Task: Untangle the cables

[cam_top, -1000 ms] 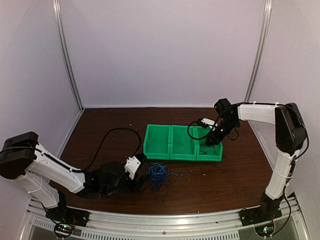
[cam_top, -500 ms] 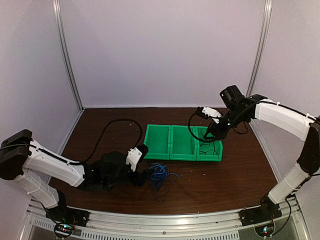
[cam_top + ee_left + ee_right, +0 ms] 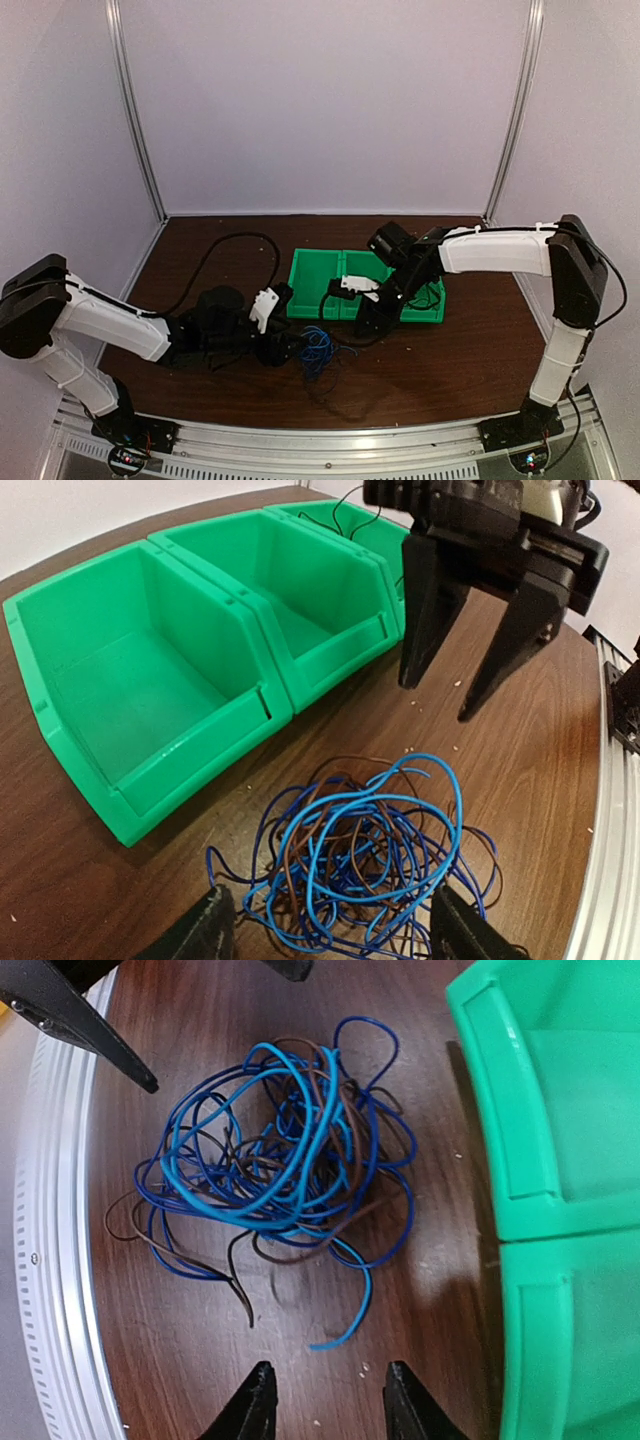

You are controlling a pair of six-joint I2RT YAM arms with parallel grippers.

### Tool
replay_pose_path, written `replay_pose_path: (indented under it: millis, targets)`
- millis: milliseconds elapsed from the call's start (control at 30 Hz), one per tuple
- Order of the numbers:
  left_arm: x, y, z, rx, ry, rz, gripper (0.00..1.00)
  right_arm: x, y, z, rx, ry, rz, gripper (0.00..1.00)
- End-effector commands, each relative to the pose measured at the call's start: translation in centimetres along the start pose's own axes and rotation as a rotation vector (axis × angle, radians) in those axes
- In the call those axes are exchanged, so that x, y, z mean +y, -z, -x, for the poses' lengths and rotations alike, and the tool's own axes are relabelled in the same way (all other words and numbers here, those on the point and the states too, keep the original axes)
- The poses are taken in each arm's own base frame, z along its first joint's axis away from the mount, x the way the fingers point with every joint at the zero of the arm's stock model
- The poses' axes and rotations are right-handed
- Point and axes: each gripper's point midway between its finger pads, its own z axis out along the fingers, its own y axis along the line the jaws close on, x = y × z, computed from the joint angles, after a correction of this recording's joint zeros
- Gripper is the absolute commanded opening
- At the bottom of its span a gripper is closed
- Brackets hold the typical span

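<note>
Cables (image 3: 275,1175), blue and brown, lie in a loose tangle on the table (image 3: 470,350) just beside green bins (image 3: 190,748). Left fingers (image 3: 205,932) are spread wide around the tangle's near edge, holding nothing. Right fingers (image 3: 252,1405) hang parted and empty just beyond it, tips pointing down.

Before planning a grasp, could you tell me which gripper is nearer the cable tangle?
Left. The left gripper, open, straddles the near edge of the cable tangle; the right gripper hangs open just beyond it, toward the green bins.
</note>
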Motion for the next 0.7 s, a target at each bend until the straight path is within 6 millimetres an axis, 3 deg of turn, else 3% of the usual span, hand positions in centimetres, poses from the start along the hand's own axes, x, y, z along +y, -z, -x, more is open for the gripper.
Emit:
replay_pose_path:
  millis: [0,167,433,567,667]
  targets:
    - [-0.9,-0.6,0.5,-0.017,0.032,-0.075,0.66,0.8,-1.2,2.8,-0.065,-0.034,0.067,0.40]
    - [-0.3,-1.4,-0.7,0.012,0.050,-0.056,0.63,1.4,-2.4,3.4,-0.062,-0.061,0.120,0.45]
    - [-0.4,-1.9,-1.1,0.010,0.064,-0.073,0.62,0.8,-4.5,3.3,-0.028,-0.111,0.133,0.44]
    - [-0.4,-1.8,-1.1,0.005,0.065,-0.073,0.61,0.6,-5.0,3.3,-0.024,-0.125,0.138,0.40]
    - [-0.3,-1.7,-1.2,0.006,0.066,-0.069,0.61,0.5,-5.1,3.4,-0.024,-0.129,0.142,0.29]
